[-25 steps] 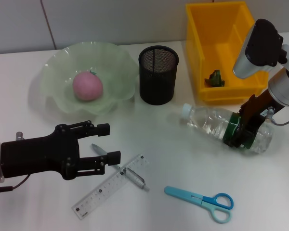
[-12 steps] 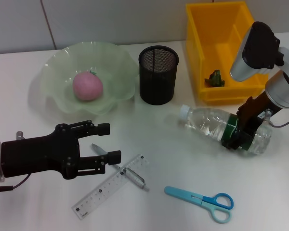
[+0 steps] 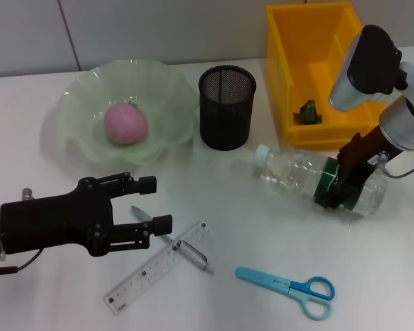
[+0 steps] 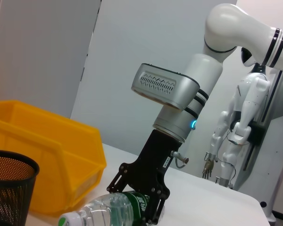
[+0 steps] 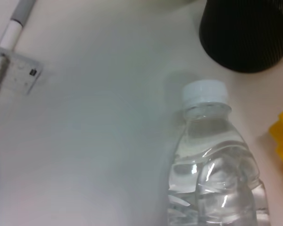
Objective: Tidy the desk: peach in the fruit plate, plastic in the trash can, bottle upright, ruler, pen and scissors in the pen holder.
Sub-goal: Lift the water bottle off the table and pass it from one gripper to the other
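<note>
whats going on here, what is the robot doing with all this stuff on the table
The robot is tidying a desk. Its right gripper is shut on the bottle, which lies on its side near the yellow bin. The left gripper hovers open above the pen and ruler. The peach sits in the fruit plate; the scissors lie on the table; the pen holder looks empty.

The right gripper (image 4: 148,200) clamps the green-labelled middle of a clear bottle (image 4: 106,213) lying on the white table (image 4: 212,202), cap end toward a black mesh holder (image 4: 9,193). A yellow bin (image 4: 52,155) stands behind them.
</note>
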You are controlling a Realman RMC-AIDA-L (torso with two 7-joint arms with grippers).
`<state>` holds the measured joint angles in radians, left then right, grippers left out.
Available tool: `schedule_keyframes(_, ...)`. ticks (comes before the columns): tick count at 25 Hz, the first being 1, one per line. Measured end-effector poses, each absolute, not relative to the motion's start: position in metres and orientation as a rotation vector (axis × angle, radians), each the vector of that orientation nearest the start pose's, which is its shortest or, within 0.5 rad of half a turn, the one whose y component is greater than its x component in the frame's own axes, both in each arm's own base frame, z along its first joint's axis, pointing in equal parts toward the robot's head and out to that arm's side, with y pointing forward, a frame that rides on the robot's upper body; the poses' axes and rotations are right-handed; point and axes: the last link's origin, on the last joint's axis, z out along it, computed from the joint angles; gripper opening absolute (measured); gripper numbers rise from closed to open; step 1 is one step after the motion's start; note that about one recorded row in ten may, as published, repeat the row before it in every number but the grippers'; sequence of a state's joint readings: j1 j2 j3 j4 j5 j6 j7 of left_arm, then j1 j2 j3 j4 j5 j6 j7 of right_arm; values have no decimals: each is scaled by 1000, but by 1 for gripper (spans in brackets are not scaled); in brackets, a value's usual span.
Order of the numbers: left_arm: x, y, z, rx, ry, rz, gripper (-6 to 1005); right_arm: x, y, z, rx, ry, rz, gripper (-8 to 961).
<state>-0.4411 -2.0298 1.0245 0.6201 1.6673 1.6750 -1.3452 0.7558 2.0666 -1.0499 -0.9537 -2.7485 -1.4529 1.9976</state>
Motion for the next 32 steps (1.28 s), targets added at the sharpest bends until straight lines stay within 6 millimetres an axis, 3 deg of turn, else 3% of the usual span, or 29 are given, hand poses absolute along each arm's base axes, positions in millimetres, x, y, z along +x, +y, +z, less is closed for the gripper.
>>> schedule_keyframes(10,-247,297,-5,-2846,-559,-959,800,222,387,12,-2766,599,-492,770)
schedule_keyframes(16,-249,295,-5,-2819,-567,-980,800,211,379,18,-2801,562,-308,762)
schedule_keyframes(32,-251,297,-6,-2726,-610,-1042,799,218,358,23,-2825,487,180,763)
